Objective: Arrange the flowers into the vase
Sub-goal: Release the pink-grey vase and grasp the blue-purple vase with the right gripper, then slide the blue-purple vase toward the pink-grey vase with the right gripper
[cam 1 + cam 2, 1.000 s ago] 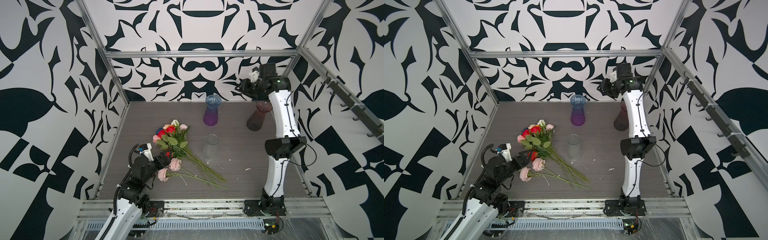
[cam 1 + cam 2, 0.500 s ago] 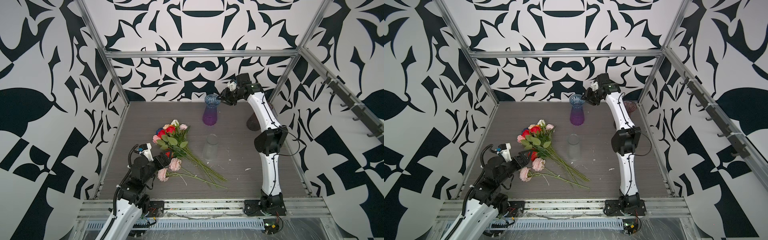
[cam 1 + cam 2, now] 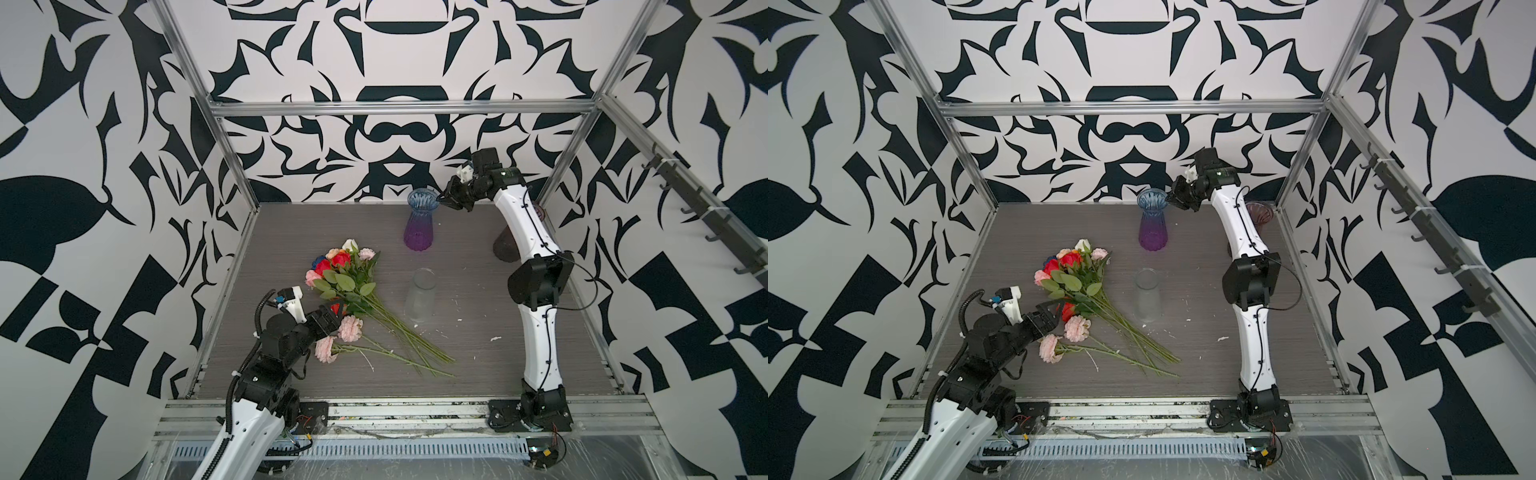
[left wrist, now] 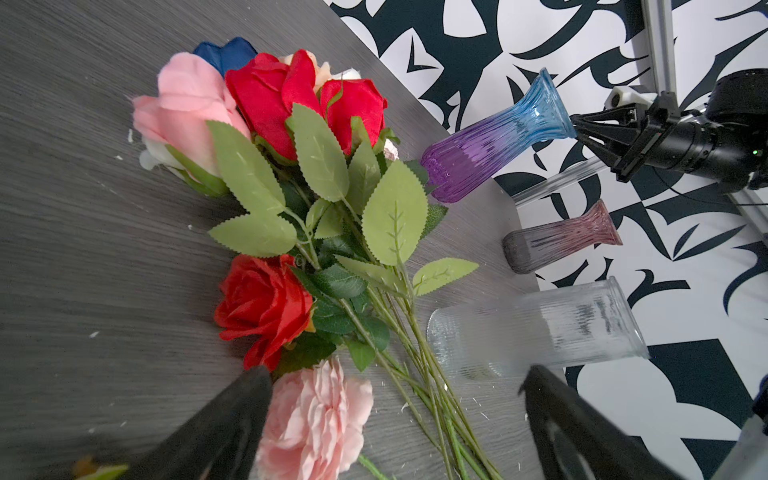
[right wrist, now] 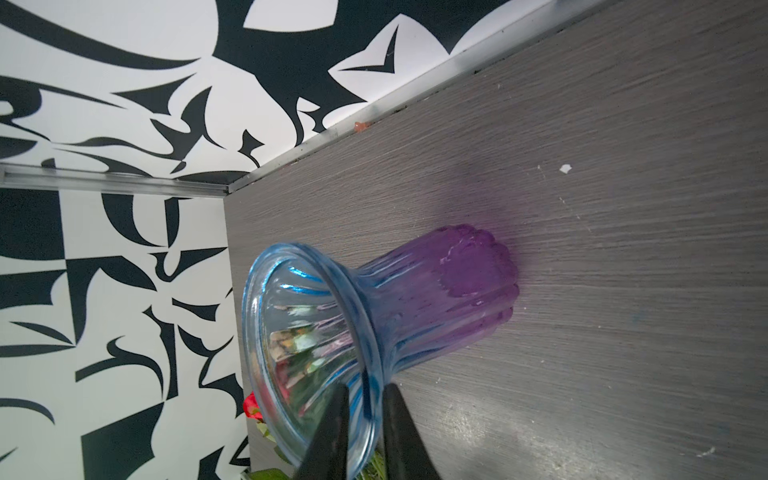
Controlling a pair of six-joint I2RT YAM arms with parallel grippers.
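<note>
Both arms: white shells over black joints. Left arm [image 3: 249, 419]: ribbed black hose [image 3: 259, 309], white camera block [image 3: 292, 305] with blue plug. Right arm [image 3: 536, 340]: thin black cable [image 3: 548, 349], green lamp [image 3: 502, 170] near the black, tapered right claw [image 5: 361, 395].

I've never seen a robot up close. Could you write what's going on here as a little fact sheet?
Flowers: mixed bunch lying flat on the table, none in a vase yet
Blue-purple vase: upright at the back
Clear vase: upright, mid-table, empty
Smoky pink vase: upright, partly behind the right arm
Left tool: open, beside the pink blooms
Right tool: astride the blue-purple vase's rim; firm grip unclear
</note>
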